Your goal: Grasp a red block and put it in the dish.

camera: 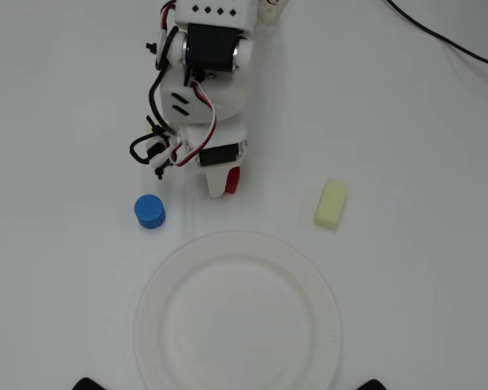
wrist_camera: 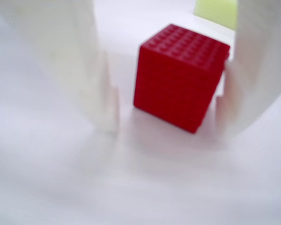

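White fingers of the open end effector flank the red block on the surface.

Red block between end effector fingers

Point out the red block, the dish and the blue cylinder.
red block (wrist_camera: pixel 178 77), wrist view, front face.
dish (camera: pixel 150 317), overhead view, left ribbed rim.
blue cylinder (camera: pixel 150 210), overhead view, top face.
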You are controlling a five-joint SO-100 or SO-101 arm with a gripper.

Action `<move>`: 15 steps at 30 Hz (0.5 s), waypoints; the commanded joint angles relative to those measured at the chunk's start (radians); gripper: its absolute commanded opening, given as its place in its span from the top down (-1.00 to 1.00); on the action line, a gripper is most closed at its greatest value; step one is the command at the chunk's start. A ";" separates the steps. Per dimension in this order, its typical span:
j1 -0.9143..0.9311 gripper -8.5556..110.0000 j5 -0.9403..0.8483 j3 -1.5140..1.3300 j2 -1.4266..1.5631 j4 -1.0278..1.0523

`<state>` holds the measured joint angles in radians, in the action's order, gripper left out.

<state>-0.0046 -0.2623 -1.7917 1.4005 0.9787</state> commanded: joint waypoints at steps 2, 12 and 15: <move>0.002 0.55 0.003 0.026 0.011 -0.005; -0.040 0.44 0.015 -0.060 0.104 -0.005; -0.061 0.44 0.031 -0.077 0.114 -0.005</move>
<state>-0.0491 -0.2408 -1.8684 1.4573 0.9756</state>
